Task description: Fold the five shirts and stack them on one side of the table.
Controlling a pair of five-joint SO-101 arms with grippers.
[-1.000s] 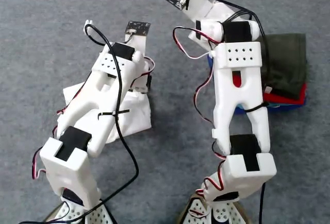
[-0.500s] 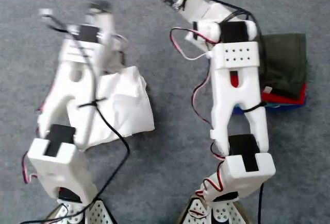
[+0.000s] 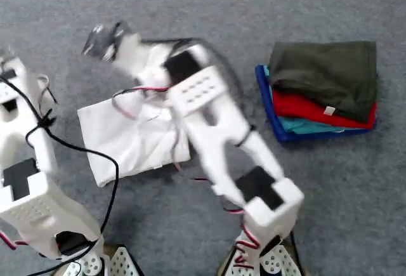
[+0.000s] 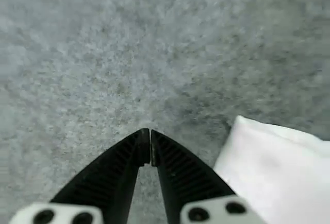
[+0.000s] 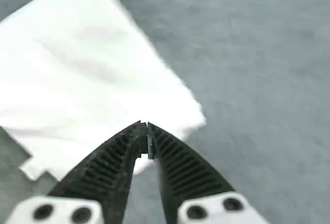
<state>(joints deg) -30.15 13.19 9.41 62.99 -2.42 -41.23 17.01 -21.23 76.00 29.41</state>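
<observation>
**White shirt and shirt stack on the bench**

The white shirt [image 3: 133,136] lies roughly folded, left of centre on the grey bench [image 3: 222,22]. Well apart, on the right side, is a stack [image 3: 323,89] of folded shirts: dark green on top, then red, teal and blue. The right hand [image 5: 147,142], pressed together, hangs over the white shirt's edge. The left hand [image 4: 150,149], also pressed together, is over bare bench beside the shirt.

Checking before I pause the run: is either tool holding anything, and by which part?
Nothing is held. The left tool is shut over the table beside the white shirt. The right tool is shut and empty above that shirt's edge.
</observation>
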